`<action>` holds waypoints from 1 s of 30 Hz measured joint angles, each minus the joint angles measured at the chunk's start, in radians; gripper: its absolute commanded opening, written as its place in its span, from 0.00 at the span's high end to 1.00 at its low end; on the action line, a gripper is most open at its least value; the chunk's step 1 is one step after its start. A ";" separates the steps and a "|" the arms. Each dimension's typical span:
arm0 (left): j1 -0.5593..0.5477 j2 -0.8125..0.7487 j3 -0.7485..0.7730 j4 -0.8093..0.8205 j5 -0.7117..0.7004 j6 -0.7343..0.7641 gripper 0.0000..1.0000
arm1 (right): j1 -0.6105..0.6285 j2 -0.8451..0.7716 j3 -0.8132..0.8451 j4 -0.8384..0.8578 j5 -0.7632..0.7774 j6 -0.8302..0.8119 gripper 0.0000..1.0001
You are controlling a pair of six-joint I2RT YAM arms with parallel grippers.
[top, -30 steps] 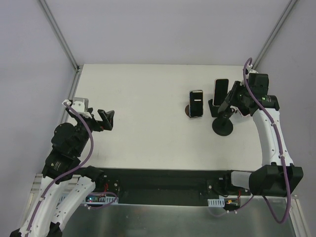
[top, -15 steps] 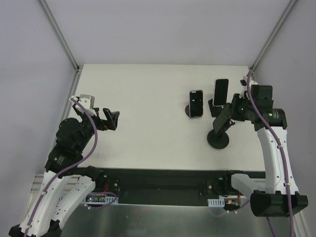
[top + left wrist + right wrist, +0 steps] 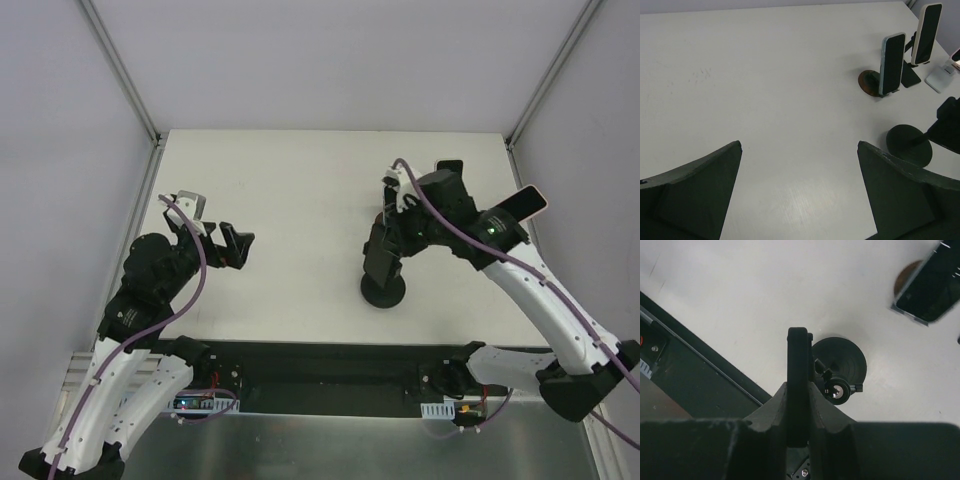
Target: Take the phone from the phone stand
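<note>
My right gripper is shut on a dark phone, which I see edge-on between the jaws in the right wrist view. The phone sits on a black phone stand with a round base, a little right of the table's middle. The stand's ball joint and base show just behind the phone. The left wrist view shows that base low on the table at the right. My left gripper hovers open over the left side with only bare table between its fingers.
Behind the right arm, one phone stands upright on a brown round stand and another phone on a black stand. A further phone lies on a white object at the far right. The black rail runs along the table's near edge.
The right arm has swung left and nearer, bringing the phone and its stand from the right side towards the middle. The left arm has edged forward and right, still open.
</note>
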 measured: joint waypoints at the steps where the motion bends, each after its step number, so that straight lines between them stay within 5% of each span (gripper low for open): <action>1: 0.000 -0.005 -0.006 -0.001 0.008 0.000 0.01 | 0.037 0.028 0.012 0.013 0.006 -0.001 0.99; 10: 0.000 -0.051 -0.050 -0.006 0.094 0.003 0.01 | 0.246 0.283 0.110 0.207 0.091 0.005 0.99; 19: 0.000 -0.004 -0.050 -0.007 0.162 -0.031 0.01 | 0.341 0.423 0.154 0.364 0.338 0.103 0.99; 23: -0.002 0.077 -0.047 -0.003 0.201 -0.077 0.01 | 0.369 0.462 0.182 0.380 0.445 0.148 0.88; 30: -0.018 0.221 -0.043 0.037 0.261 -0.145 0.01 | 0.383 0.504 0.204 0.404 0.572 0.223 0.83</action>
